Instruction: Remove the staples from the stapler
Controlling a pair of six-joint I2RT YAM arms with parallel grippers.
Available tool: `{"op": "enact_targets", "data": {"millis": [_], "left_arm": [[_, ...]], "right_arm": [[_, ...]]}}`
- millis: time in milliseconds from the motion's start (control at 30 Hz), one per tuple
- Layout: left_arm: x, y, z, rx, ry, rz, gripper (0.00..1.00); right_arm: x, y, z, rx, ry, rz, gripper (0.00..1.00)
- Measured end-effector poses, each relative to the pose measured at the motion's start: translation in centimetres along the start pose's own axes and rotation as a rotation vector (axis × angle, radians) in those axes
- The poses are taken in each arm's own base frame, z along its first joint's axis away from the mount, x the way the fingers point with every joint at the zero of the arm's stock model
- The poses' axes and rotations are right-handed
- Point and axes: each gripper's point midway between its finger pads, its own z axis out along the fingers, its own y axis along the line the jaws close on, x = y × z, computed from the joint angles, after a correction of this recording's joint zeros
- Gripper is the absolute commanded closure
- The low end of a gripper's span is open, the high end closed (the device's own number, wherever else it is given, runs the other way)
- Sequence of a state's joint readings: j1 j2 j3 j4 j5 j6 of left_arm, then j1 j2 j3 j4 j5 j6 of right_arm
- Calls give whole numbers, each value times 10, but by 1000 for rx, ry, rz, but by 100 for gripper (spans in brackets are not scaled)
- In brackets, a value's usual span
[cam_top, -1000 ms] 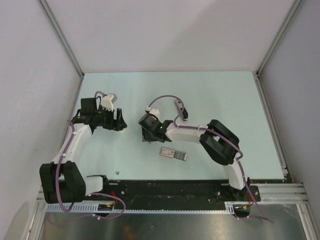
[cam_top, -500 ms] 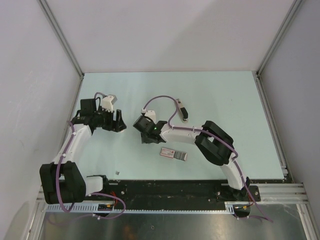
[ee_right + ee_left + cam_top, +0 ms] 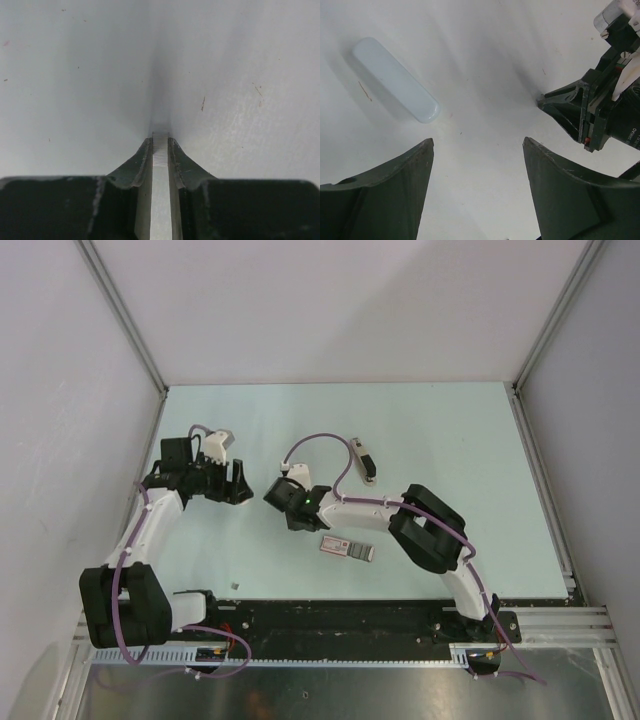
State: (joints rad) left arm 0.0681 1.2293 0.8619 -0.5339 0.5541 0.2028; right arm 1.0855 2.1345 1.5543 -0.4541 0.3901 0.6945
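Jaws of the right gripper are closed on a thin silvery strip of staples, low over the pale desk.
Left gripper hangs wide open, empty. The slim black-and-beige stapler lies well apart, beyond the right arm. It looks like the unloading step, so next the strip needs lifting off the desk and carrying away.

I count two arms, the left arm and the right arm, and two pincers, the left pincer and the right pincer. On the counter I make out one stapler, one red-and-white box, one pale bar and one tiny grey bit. There is one silvery staple strip.
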Motion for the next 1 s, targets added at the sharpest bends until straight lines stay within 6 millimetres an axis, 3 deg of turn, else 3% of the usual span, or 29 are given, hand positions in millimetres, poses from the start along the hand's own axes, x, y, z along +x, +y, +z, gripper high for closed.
{"op": "enact_targets", "data": {"millis": [233, 400, 633, 800, 1000], "left_arm": [[1, 0, 1, 5, 3, -2, 24], [9, -8, 14, 36, 53, 5, 25], [9, -76, 57, 178, 156, 199, 25], [8, -118, 93, 232, 202, 329, 25], [48, -153, 131, 261, 322, 443, 26]], "right_arm": [[-1, -2, -1, 4, -1, 0, 91], [6, -25, -20, 34, 22, -4, 92], [-2, -66, -84, 35, -13, 65, 91], [10, -99, -123, 44, -21, 116, 90], [19, -130, -153, 53, -33, 176, 90]]}}
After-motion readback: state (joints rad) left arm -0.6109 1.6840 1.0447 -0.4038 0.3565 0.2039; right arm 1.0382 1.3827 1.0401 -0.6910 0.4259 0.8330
